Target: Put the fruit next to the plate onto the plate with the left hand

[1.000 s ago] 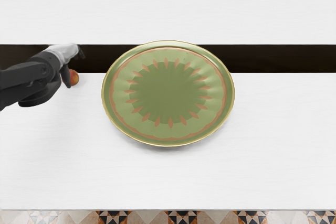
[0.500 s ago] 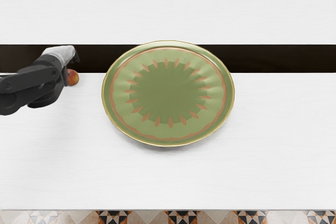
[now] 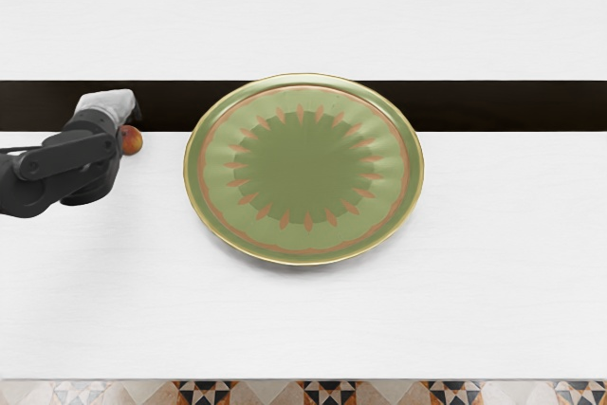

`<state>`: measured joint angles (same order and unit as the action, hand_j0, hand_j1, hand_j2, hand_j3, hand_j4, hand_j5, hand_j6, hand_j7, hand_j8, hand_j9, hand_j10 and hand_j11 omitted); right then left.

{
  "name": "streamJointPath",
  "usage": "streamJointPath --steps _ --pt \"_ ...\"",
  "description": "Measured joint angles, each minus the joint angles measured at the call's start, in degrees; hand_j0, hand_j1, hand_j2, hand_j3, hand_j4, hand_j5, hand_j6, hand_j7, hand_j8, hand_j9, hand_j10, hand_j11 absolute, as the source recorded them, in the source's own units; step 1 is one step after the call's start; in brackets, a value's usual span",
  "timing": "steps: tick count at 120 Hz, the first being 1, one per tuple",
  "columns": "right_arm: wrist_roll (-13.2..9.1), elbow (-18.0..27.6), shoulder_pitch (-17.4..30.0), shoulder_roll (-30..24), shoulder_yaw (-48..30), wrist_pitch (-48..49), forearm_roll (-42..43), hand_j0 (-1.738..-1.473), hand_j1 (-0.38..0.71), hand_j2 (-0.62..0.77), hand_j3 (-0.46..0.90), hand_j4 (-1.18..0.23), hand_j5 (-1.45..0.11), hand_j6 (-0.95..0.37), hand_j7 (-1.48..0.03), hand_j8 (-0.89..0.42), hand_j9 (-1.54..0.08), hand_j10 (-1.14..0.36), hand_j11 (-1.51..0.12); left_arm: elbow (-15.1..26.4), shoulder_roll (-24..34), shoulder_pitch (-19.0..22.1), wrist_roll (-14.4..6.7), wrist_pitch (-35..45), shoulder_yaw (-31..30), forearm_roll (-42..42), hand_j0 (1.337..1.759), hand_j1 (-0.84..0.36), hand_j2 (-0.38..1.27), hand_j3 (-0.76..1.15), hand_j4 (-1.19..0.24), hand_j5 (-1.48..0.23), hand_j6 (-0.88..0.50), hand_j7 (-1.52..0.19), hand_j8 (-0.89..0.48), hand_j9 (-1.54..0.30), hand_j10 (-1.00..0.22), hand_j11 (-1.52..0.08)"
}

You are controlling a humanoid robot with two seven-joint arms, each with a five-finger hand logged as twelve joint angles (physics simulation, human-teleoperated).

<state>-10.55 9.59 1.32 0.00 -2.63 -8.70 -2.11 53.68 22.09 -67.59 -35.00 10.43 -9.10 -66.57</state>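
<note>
Your left robot hand (image 3: 108,103) sits over the small red-orange fruit (image 3: 133,141) near the picture's left edge; you cannot tell whether it is clamped on it or apart. The fruit lies on the white counter (image 3: 379,320), left of the green plate (image 3: 303,168) and clear of its rim. A dark gap (image 3: 493,106) crosses behind the plate, and patterned floor tiles (image 3: 332,393) show below. The wrist hides part of the fruit.

White table (image 3: 474,282) spans near area. Dark band (image 3: 493,106) runs left-right behind it. White surface (image 3: 303,26) beyond, far side. Patterned floor tiles (image 3: 332,393) along near edge.
</note>
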Motion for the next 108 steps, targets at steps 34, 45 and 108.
streamJointPath --steps 34,45,108 --pt "0.0 0.0 0.0 0.0 0.0 0.0 0.0 -1.658 -0.35 0.00 0.00 0.00 0.00 0.00 0.00 0.00 0.00 0.00 0.00 -0.3 -0.5 0.5 0.0 0.0 -0.2 0.0 1.658 -0.25 0.11 0.00 -0.51 -0.66 -0.51 -0.66 -0.51 -0.66 -0.51 -0.66" --pt "0.0 0.0 0.0 0.0 0.0 0.0 0.0 -1.658 -0.35 0.00 0.00 0.00 0.00 0.00 0.00 0.00 0.00 0.00 0.00 -0.3 -0.5 0.5 0.0 0.0 -0.2 0.0 1.657 -0.27 0.14 0.00 -0.53 -0.70 -0.52 -0.70 -0.54 -0.70 -0.54 -0.70" --pt "0.0 0.0 0.0 0.0 0.0 0.0 0.0 -1.658 -0.35 0.00 0.00 0.00 0.00 0.00 0.00 0.00 0.00 0.00 0.00 -0.2 -0.3 -0.4 0.0 -0.3 -0.2 0.4 1.647 -0.27 0.34 -0.19 -0.65 -0.89 -0.51 -0.91 -0.60 -0.93 -0.69 -0.93"
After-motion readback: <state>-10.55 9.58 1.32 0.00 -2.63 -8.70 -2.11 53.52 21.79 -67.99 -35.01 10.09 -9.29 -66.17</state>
